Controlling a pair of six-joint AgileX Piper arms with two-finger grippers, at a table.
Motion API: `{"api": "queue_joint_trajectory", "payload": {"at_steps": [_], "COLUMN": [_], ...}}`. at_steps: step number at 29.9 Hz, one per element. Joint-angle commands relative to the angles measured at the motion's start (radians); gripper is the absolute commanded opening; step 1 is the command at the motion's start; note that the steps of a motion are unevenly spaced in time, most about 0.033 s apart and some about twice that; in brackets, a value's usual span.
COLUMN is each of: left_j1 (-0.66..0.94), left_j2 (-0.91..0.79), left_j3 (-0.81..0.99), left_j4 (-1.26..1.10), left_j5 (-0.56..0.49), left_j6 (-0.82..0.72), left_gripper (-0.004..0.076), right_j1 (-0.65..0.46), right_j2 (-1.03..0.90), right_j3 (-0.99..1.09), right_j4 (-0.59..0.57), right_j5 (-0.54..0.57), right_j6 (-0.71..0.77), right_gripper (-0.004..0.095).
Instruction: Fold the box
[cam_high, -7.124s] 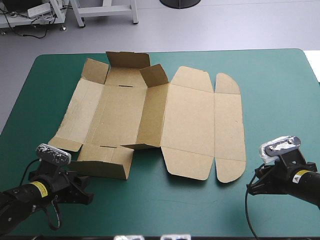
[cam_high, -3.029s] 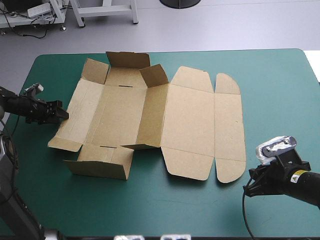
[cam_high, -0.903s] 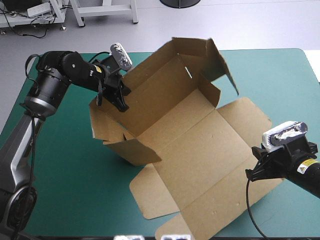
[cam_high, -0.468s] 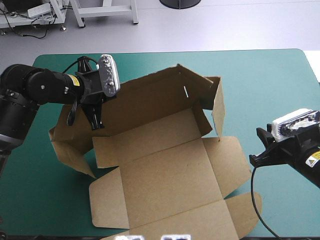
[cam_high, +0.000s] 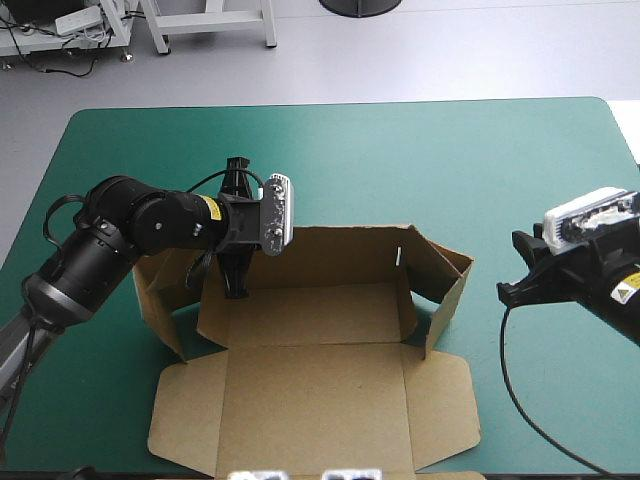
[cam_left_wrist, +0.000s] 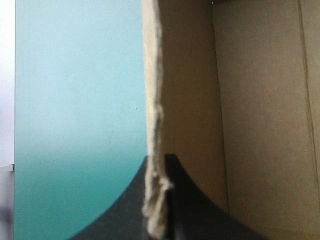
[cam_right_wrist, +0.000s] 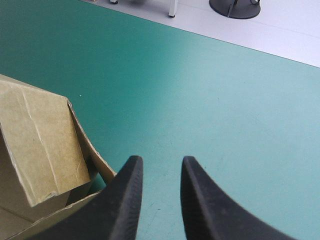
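Observation:
The brown box (cam_high: 300, 318) stands near the table's front middle. Its long back wall is upright, the side flaps are partly raised, and the lid (cam_high: 310, 400) lies flat toward the front edge. My left gripper (cam_high: 237, 286) points down at the left end of the back wall. In the left wrist view the wall's edge (cam_left_wrist: 152, 125) runs between the black fingers, and the left gripper (cam_left_wrist: 160, 205) is shut on it. My right gripper (cam_high: 508, 292) hovers to the right of the box, apart from it. There the right gripper (cam_right_wrist: 159, 172) is open with nothing in it, and the box's right corner (cam_right_wrist: 40, 160) is beside it.
Teal-green cover (cam_high: 420, 160) stretches from the box to the table's far edge and shows on both sides of it. The lid's front corners lie close to the table's front edge.
The box lay flat at first. My left gripper took its left edge, lifted and swung it, and set it down nearer the front with the back wall upright. My right gripper rose.

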Motion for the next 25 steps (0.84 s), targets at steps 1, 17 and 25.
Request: {"api": "queue_joint_trajectory", "payload": {"at_steps": [1,17,25], "left_j1": [-0.01,-0.014,-0.144], "left_j2": [-0.037,-0.015,-0.004], "left_j3": [-0.022,-0.014,0.104], "left_j4": [-0.027,0.025,0.305], "left_j5": [-0.074,-0.188,-0.379], "left_j6": [-0.043,-0.054,-0.14], "left_gripper": [0.0011,-0.0006,-0.0006], "right_j1": [0.003,0.003,0.003], "right_j2": [0.069,0.408,0.442], "right_j3": [-0.096,-0.447,-0.456], "right_j4": [0.012,0.014,0.01], "right_j5": [-0.009,0.186,0.185], "right_j6": [-0.009,-0.03,-0.03], "right_gripper": [0.0246,0.0246,0.0246]}}
